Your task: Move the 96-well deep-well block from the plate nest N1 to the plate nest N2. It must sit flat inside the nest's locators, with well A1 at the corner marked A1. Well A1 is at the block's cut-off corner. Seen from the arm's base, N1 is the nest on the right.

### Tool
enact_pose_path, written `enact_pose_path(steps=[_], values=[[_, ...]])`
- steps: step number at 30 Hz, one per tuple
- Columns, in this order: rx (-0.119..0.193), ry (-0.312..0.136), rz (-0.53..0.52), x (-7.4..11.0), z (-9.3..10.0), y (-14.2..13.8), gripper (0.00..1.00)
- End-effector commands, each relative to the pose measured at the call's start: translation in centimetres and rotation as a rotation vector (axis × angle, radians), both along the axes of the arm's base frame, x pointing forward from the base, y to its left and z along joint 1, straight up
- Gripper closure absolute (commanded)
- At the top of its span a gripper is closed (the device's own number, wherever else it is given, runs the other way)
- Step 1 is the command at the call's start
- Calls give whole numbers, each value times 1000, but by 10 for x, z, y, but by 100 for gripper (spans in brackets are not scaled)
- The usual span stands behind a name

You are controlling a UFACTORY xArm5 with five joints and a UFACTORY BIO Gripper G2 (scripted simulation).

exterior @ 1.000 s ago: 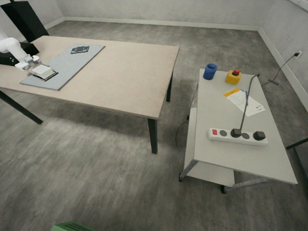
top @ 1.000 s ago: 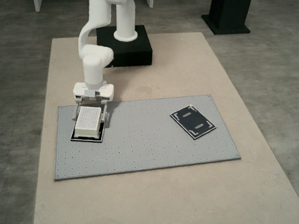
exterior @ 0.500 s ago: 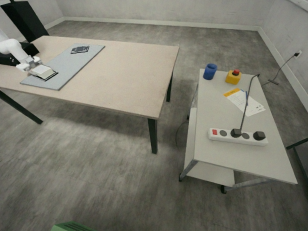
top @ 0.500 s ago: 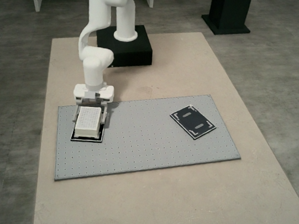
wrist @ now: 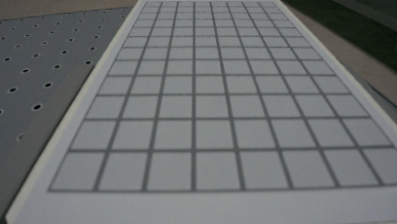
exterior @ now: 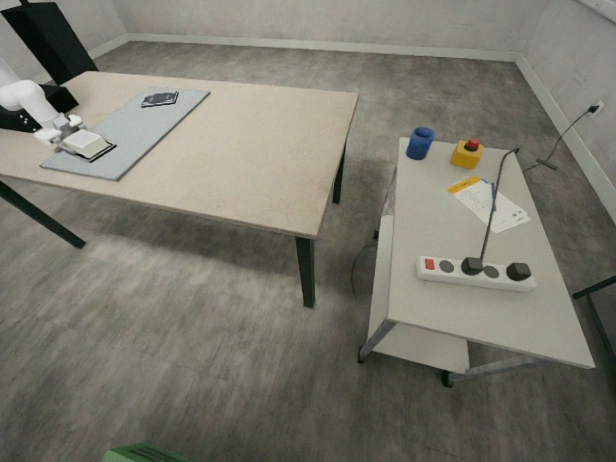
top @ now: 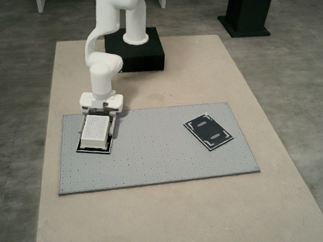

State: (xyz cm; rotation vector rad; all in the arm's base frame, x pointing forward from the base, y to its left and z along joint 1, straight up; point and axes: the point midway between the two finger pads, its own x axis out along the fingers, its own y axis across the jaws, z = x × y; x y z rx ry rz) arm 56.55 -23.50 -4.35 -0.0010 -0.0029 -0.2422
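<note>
The white deep-well block (top: 95,126) (exterior: 87,142) (wrist: 209,107) sits in nest N1 (top: 109,148), the nest at the left in the top view, and looks level. Its gridded top fills most of the wrist view. I cannot make out its cut-off corner for sure. My gripper (top: 95,131) is open, with its fingers low along the block's two long sides; one finger shows at the left edge of the wrist view, the other is hidden there. Nest N2 (top: 208,131) (exterior: 160,98) is empty and stands rotated, with a small white mark at its back corner.
Both nests are on a grey perforated board (top: 148,149) (exterior: 150,131) on the beige table (top: 176,218). The arm's black base block (top: 142,55) stands behind. A separate side table (exterior: 425,215) with a blue cup (exterior: 420,144) and a power strip (exterior: 475,274) is far off.
</note>
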Motion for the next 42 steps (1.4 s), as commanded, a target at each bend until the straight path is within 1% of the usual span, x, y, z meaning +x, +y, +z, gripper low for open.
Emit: enact_pose_path(steps=[1, 16, 17, 42], values=[[-4, -2, 0, 1, 0, 0, 63], [-4, -2, 0, 1, 0, 0, 63], [-4, -2, 0, 1, 0, 0, 100], [-4, -2, 0, 1, 0, 0, 100]])
